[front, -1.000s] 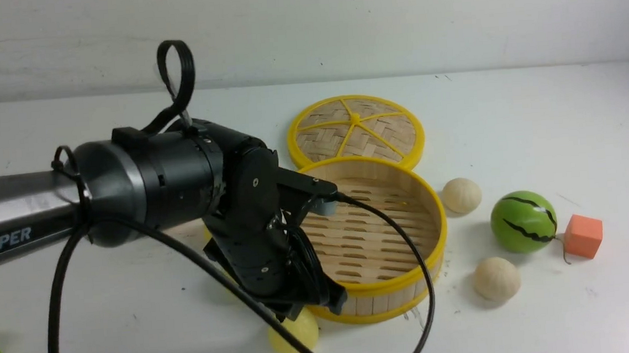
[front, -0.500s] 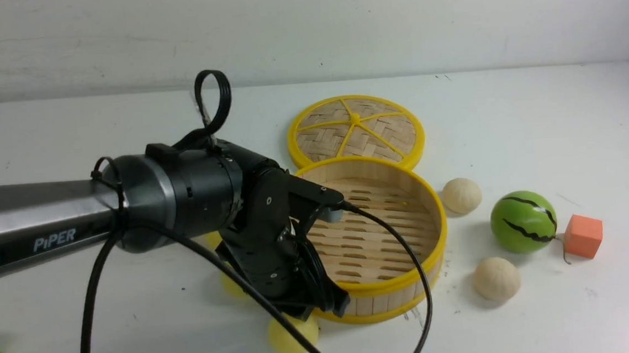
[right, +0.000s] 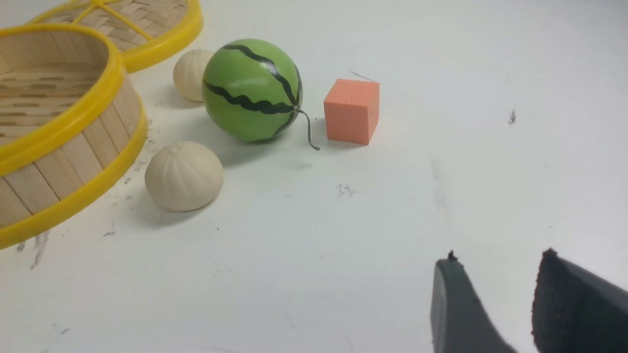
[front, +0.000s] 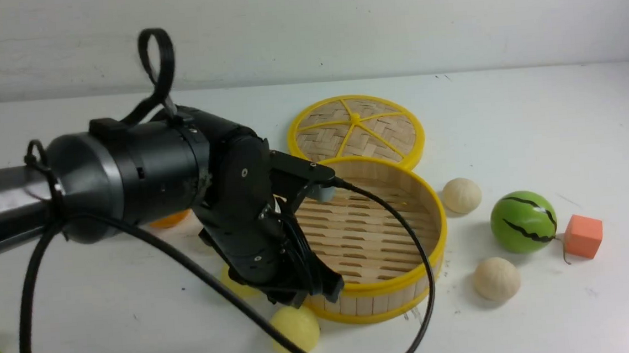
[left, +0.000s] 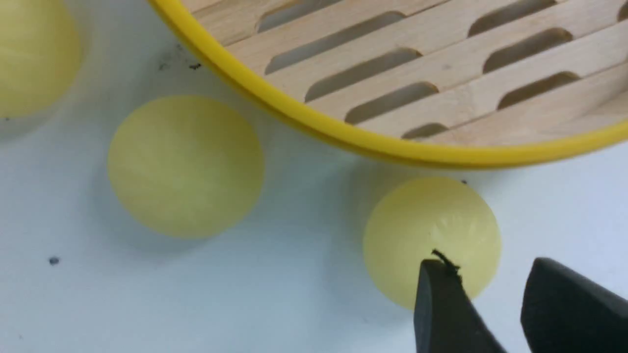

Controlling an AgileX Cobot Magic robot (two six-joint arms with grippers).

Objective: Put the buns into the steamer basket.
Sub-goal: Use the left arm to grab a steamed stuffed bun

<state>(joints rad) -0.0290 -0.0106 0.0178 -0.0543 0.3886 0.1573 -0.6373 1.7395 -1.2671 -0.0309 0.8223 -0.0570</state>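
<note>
The left arm (front: 142,172) fills the left half of the front view and hides all but the tips of its own fingers. Two yellow buns (front: 297,328) peek out beneath it at lower centre, beside the steamer basket (front: 388,285). The left wrist view shows three of them on the table (left: 245,294) outside the rim, and the left gripper (left: 488,274) parted around nothing. Right of the basket lie two ridged buns (front: 497,279). The right gripper (right: 498,264) appears only in its own wrist view, fingers apart and empty.
</note>
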